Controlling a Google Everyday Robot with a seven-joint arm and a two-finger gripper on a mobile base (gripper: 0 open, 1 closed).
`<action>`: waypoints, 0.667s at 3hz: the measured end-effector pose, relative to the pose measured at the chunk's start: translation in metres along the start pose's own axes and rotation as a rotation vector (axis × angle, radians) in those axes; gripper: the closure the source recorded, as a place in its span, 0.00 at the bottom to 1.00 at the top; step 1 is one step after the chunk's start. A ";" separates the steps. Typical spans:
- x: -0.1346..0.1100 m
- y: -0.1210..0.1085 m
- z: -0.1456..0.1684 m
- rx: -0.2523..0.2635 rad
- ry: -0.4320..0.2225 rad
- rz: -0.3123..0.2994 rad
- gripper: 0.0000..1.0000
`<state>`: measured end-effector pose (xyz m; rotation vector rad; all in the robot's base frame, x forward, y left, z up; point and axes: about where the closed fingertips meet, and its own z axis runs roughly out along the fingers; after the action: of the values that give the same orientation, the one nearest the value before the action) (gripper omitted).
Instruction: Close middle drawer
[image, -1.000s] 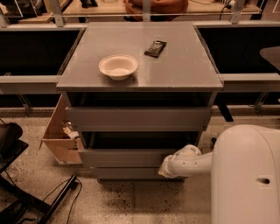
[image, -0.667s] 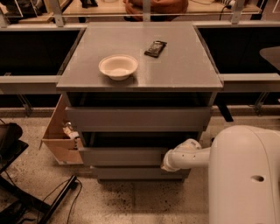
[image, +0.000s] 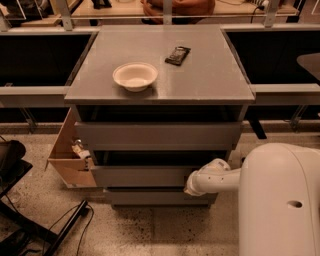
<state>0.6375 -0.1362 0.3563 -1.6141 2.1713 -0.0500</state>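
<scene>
Camera view is looking down on a gray drawer cabinet (image: 235, 150), and I am watching the robot's white arm (image: 222, 176) reaching in from the lower right. The end effector (image: 190, 189) is pressing up against the right end of the middle drawer (image: 142, 176), low on its front panel, near the seam with the bottom drawer (image: 150, 197). Whether it is released or clenched, I cannot tell from where I am standing.

The middle drawer is sitting between the taller top drawer front (image: 157, 136) and the slimmer bottom one, and a dark gap is showing above its front panel, so it is looking part open to me.

Over the last second hardly anything is changing. The end effector is lifting slightly and settling back to nearly the same spot on the panel, and the drawer front is moving in a little, with the gap above it slightly narrower. I am taking that to mean contact is made and the push is carrying the drawer in a little.

On the tabletop (image: 210, 80) a white bowl (image: 135, 76) and a dark packet (image: 178, 55) are lying well apart from the action. A cardboard box (image: 67, 150) is leaning against the cabinet's left side.
</scene>
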 end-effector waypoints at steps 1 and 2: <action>0.000 0.000 0.000 0.000 0.000 0.000 0.58; 0.000 0.000 0.000 0.000 0.000 0.000 0.35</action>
<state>0.6375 -0.1362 0.3563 -1.6142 2.1714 -0.0499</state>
